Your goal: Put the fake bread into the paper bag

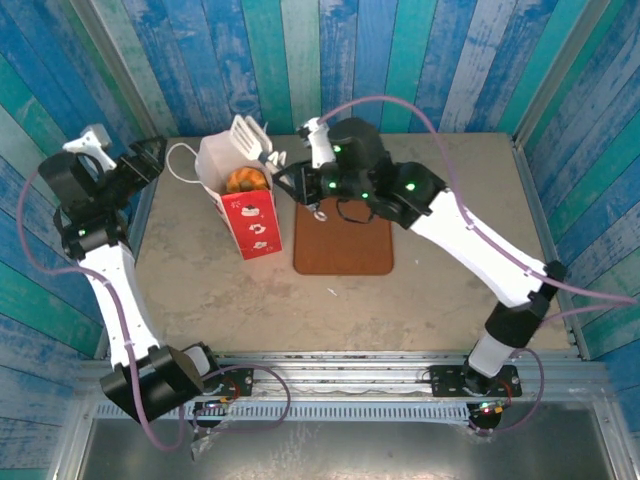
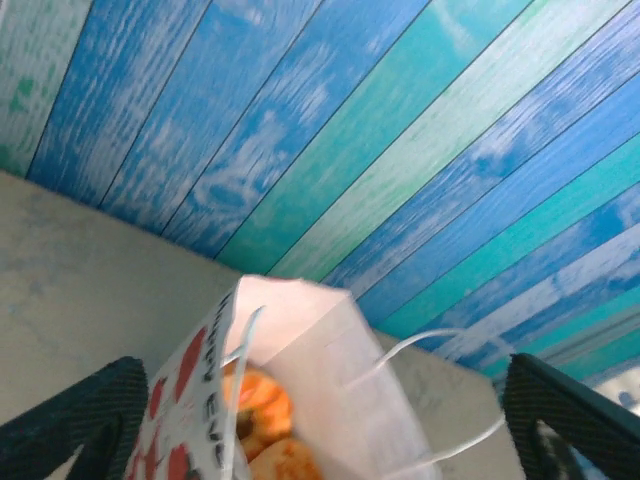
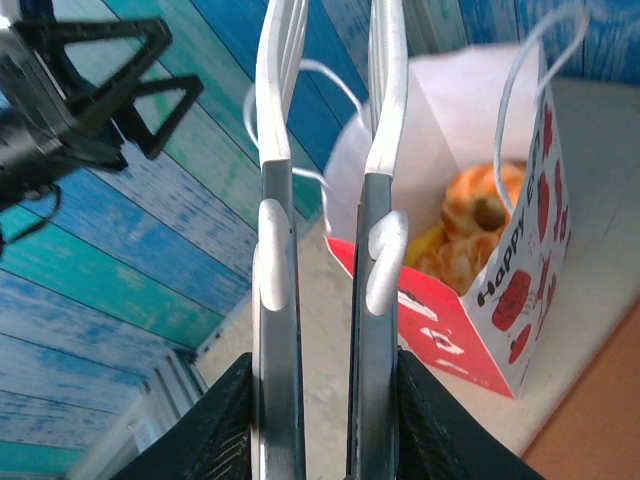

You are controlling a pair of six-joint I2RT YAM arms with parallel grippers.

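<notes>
The paper bag stands upright at the table's back left, white above and red below. Golden pieces of fake bread lie inside it, and in the wrist views the fake bread shows through the bag's open mouth. My right gripper is shut on a pair of metal tongs, whose white tips hang over the bag's far rim with nothing between them. My left gripper stands open, left of the bag and apart from its loop handle.
A flat brown tray lies right of the bag, under the right arm. Blue plank walls close the table at the back and sides. Bare tabletop lies in front of the bag.
</notes>
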